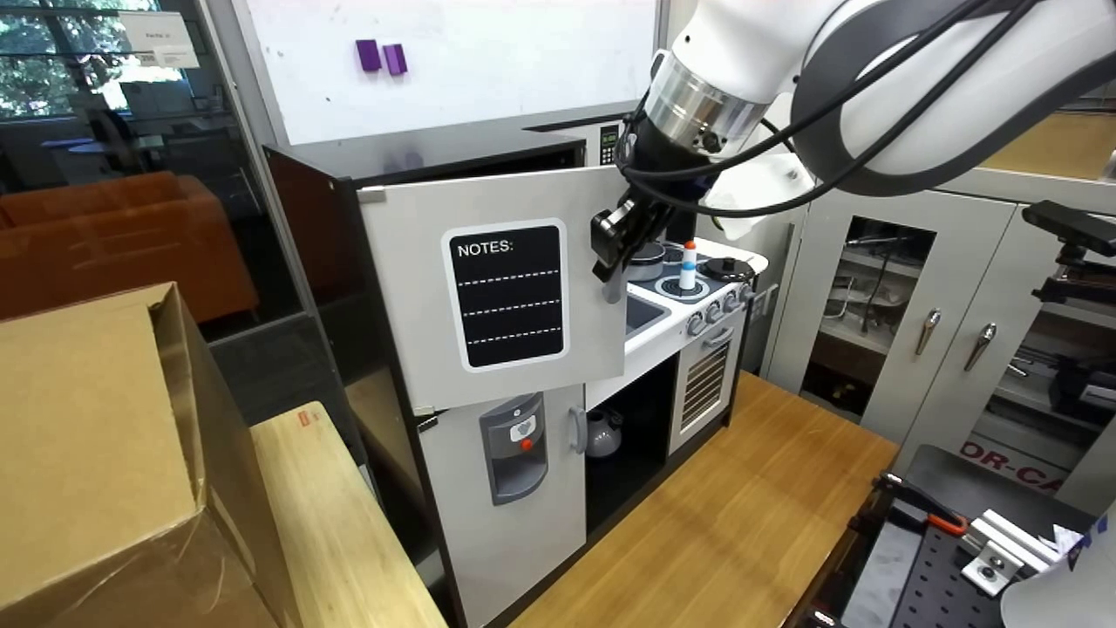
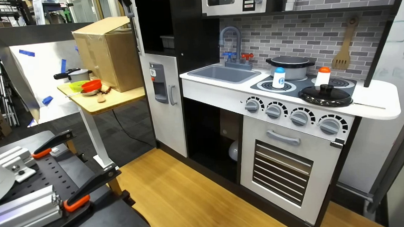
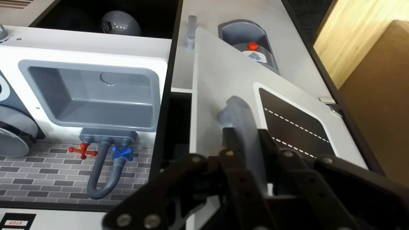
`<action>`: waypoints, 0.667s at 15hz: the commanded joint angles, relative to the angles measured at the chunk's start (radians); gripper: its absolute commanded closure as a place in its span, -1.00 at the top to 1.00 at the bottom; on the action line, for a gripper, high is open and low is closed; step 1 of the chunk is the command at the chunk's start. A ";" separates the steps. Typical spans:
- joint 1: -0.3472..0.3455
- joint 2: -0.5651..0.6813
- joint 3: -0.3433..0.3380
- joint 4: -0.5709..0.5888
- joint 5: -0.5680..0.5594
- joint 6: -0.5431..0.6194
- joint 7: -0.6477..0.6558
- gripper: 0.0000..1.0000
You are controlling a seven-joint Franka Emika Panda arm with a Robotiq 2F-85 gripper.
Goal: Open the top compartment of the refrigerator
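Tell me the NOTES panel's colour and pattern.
The NOTES panel is black with white dashed lines, clearest in an exterior view.

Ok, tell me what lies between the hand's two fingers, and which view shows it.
The grey handle of the upper white door lies between the two fingers of the hand; the wrist view shows it.

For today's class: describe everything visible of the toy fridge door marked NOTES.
The upper refrigerator door is flat, squarish and white, apparently painted board, with a white-bordered black NOTES panel ruled by dashed lines, and a curved grey handle. It stands upright and partly open above the lower door, hinged on the side away from the handle, its free edge clear of the black refrigerator. The gripper is closed on the handle, a finger either side.
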State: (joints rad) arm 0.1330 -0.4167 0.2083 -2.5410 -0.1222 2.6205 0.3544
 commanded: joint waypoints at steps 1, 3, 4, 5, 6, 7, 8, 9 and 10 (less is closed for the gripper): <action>0.014 -0.077 -0.005 -0.019 0.037 -0.020 -0.077 -0.61; 0.032 -0.096 -0.008 -0.030 0.057 -0.019 -0.105 -0.58; 0.046 -0.108 -0.010 -0.035 0.069 -0.020 -0.120 -0.58; 0.056 -0.119 -0.007 -0.037 0.077 -0.025 -0.131 -0.59; 0.062 -0.129 -0.001 -0.038 0.081 -0.034 -0.135 -0.68; 0.069 -0.138 0.006 -0.037 0.082 -0.044 -0.133 -0.78; 0.080 -0.145 0.010 -0.039 0.089 -0.050 -0.133 -0.79; 0.089 -0.149 0.013 -0.038 0.092 -0.054 -0.135 -0.78; 0.097 -0.153 0.018 -0.037 0.090 -0.061 -0.139 -0.76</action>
State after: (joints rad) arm 0.2109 -0.5066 0.2143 -2.5968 -0.0513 2.5826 0.2813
